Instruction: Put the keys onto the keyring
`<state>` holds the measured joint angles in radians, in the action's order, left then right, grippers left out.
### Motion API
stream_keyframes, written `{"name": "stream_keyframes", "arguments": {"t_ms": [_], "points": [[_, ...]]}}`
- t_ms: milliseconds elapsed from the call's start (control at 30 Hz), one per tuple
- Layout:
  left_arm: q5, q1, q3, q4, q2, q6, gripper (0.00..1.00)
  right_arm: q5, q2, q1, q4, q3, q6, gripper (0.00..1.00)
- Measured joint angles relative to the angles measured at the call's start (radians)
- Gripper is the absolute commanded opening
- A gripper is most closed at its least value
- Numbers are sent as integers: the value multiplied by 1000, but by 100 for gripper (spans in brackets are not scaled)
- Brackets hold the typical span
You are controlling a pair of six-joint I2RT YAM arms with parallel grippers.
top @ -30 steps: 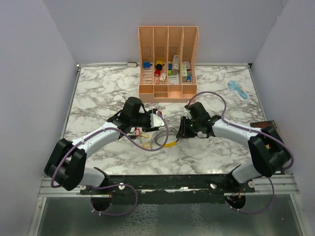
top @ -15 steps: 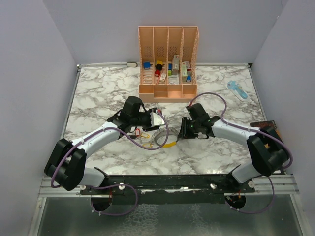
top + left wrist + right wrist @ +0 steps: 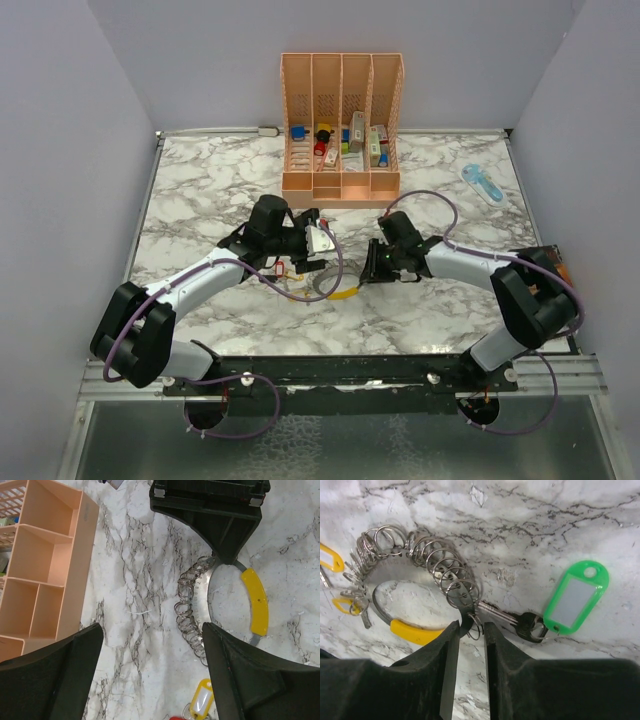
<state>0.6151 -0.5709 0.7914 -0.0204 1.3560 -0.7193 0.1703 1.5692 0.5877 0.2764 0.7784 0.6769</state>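
A white and grey marble surface (image 3: pixel 200 190) fills the overhead view, with your two arms reaching in from its near edge and meeting near the middle. At the far edge stands a peach slotted organizer (image 3: pixel 340 188) with small coloured items in its compartments. A light-blue gadget (image 3: pixel 483 184) lies well apart at the far right.

Your left claw (image 3: pixel 320 240) hangs over the surface with its fingers spread wide and nothing between them. Your right claw (image 3: pixel 472 630) has its fingers drawn close together, closing on the dark end of the keyring (image 3: pixel 427 555).

The keyring lies flat on the surface between the two claws. It is a loop, part a curved run of overlapping silver rings and part a thin dark band carrying a yellow sleeve (image 3: pixel 255 602).

A green-tagged key (image 3: pixel 575 596) lies just right of the right claw. Its blade tip reaches the last silver rings, but you cannot tell whether it is threaded through. A yellow-tagged key (image 3: pixel 202 700) lies on the surface just beside the chain's other end
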Motion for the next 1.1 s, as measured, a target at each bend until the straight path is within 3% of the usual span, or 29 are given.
{"name": "stream_keyframes", "arguments": {"t_ms": [67, 100, 400, 767, 933, 1100], "points": [[0, 0, 2, 0, 0, 6, 84, 0, 8, -1, -20, 0, 4, 5], [0, 0, 3, -1, 0, 8, 84, 0, 12, -1, -26, 0, 7, 2], [-14, 0, 42, -5, 2, 26, 84, -16, -3, -3, -33, -1, 19, 2], [114, -1, 161, -24, 21, 116, 84, -78, -338, -3, -7, 40, -124, 2], [132, -35, 168, -68, 40, 166, 84, -100, -348, -3, 36, 129, -121, 2], [53, -110, 168, -109, 49, 208, 84, -136, -338, -3, 95, 207, -37, 2]]}}
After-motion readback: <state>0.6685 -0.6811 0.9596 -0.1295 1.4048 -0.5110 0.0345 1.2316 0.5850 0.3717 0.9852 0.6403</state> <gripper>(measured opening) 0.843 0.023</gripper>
